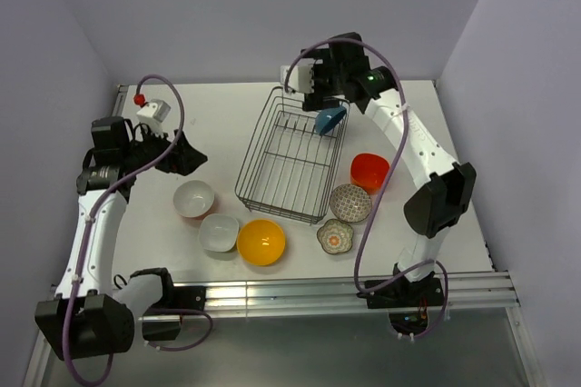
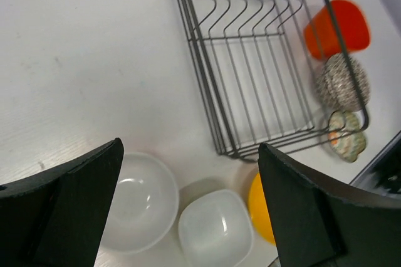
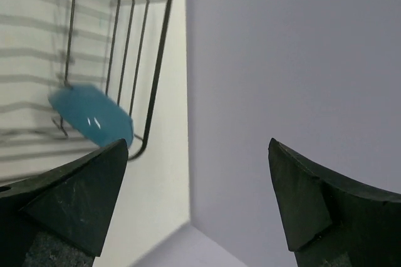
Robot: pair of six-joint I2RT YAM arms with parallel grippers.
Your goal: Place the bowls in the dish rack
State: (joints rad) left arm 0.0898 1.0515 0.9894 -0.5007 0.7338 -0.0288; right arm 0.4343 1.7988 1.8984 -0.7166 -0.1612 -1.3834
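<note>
Rack (image 1: 290, 155): dark wire basket in the middle of the white table (image 1: 227, 114), long axis running near to far, slightly angled.
Blue bowl (image 1: 330, 119): inside the rack at its far right corner, tipped up on edge against the wires; it looks blurred in the right wrist view.
Red bowl (image 1: 369, 172): on the table just right of the rack, upright.
Patterned bowl (image 1: 350, 203): just nearer than the red one, by the rack's near right corner.
Floral bowl (image 1: 335, 236): nearer again, close to the patterned bowl, outside the rack.
Yellow bowl (image 1: 261, 242): on the table in front of the rack's near end, close to the table's front edge.
Square white bowl (image 1: 219, 232): touching or just beside the yellow bowl on its left.
Round white bowl (image 1: 193, 198): left of the rack's near corner, just beyond the square one.
Left gripper (image 2: 189, 148): jaws spread wide with nothing between them, hanging above the two white bowls, apart from both.
Right gripper (image 3: 197, 145): jaws wide apart and empty, raised over the rack's far right end; the blue bowl lies below and to the side of one finger, not touching it.
Count in rack: one bowl; six stand on the table.
</note>
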